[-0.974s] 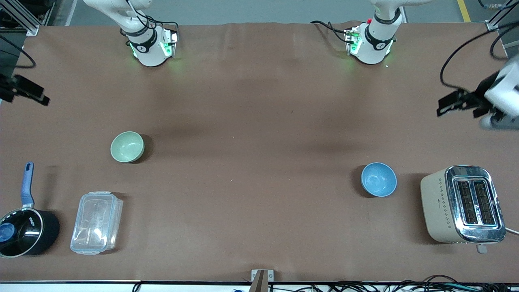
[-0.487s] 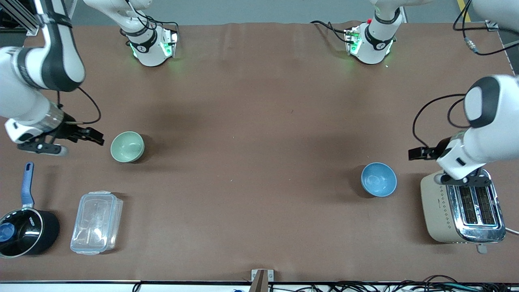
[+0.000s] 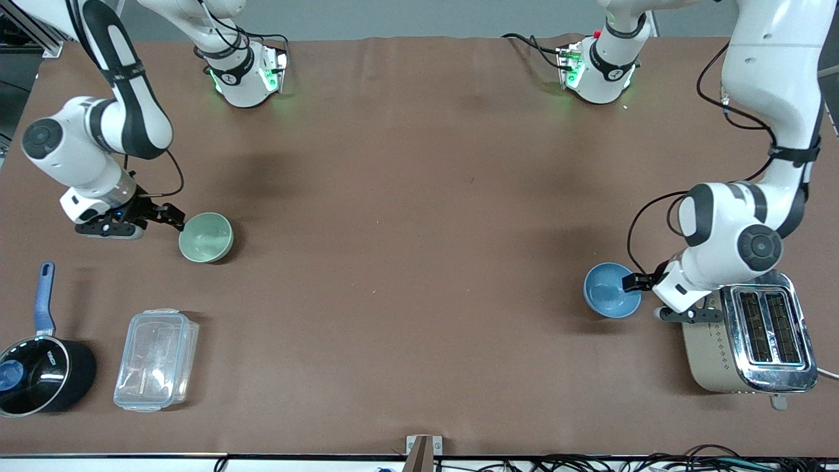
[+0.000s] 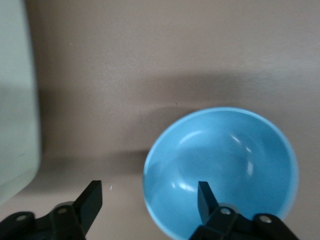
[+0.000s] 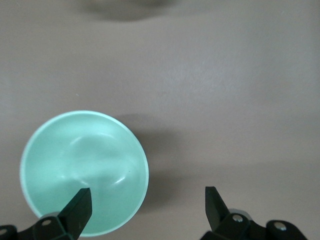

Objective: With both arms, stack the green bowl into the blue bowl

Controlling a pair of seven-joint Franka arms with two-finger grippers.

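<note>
The green bowl [image 3: 206,237] sits upright on the brown table toward the right arm's end. The blue bowl [image 3: 612,290] sits upright toward the left arm's end, beside the toaster. My right gripper [image 3: 169,217] is open at the green bowl's rim. In the right wrist view the right gripper [image 5: 146,202] straddles the rim of the green bowl [image 5: 85,170], one finger over its inside. My left gripper [image 3: 634,282] is open at the blue bowl's rim. In the left wrist view the left gripper [image 4: 149,197] straddles the rim of the blue bowl [image 4: 220,170]. Both bowls are empty.
A beige and chrome toaster [image 3: 747,331] stands close beside the blue bowl, under the left arm's wrist. A black saucepan with a blue handle [image 3: 39,367] and a clear plastic container [image 3: 156,359] lie nearer the front camera than the green bowl.
Both arms swung in from the table's ends and came down. The right gripper moved up to the green bowl's rim, the left gripper to the blue bowl's rim. The bowls have not moved.
</note>
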